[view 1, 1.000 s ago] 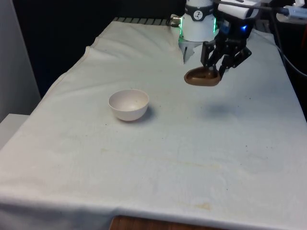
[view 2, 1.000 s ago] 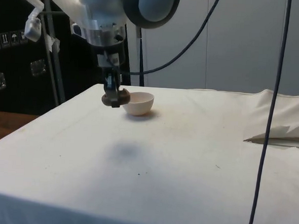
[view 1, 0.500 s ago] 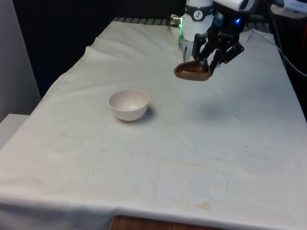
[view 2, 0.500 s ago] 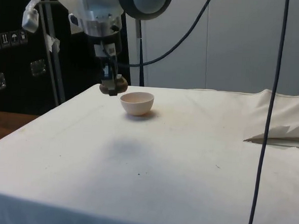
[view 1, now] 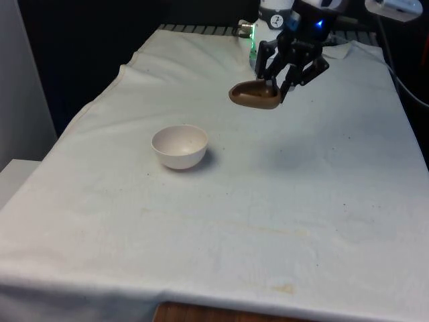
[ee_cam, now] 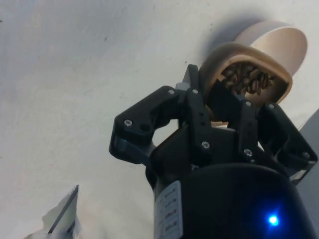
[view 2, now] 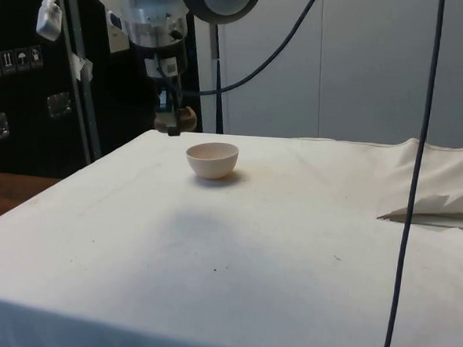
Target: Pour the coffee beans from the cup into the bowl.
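Note:
A brown cup hangs in the air above the table, with my gripper shut on its rim. In the wrist view the cup holds dark coffee beans and my gripper pinches its wall. A white bowl stands on the cloth, towards the front view's left of the cup and nearer the camera. From the side, the cup hangs higher than the bowl and nearer the camera. The bowl shows past the cup in the wrist view.
A white cloth covers the table. It is bunched into a fold at the side view's right. A black cable hangs down in front of that fold.
My gripper has lifted the cup and carried it towards the front view's left, closer to the bowl. The bowl has not moved.

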Controlling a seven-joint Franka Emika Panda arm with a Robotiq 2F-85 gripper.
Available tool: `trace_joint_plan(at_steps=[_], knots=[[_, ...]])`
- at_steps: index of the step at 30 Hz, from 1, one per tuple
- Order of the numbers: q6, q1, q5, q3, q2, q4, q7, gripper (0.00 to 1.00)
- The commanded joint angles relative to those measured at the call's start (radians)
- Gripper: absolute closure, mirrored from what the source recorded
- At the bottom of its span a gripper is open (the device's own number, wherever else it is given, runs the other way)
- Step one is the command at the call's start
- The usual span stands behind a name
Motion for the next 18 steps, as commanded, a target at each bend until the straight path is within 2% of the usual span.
trace_joint_plan(at_steps=[1, 8, 11, 12, 18], knots=[[-0.003, 0.002, -0.010, -0.005, -0.002, 0.005, 0.009, 0.98], [0.012, -0.003, -0.003, -0.011, 0.001, 0.018, 0.020, 0.98], [0.031, -0.009, 0.003, -0.013, 0.004, 0.023, 0.025, 0.98], [0.015, -0.005, -0.001, -0.012, 0.000, 0.020, 0.023, 0.98], [0.072, -0.019, 0.020, -0.017, 0.012, 0.027, 0.030, 0.98]])
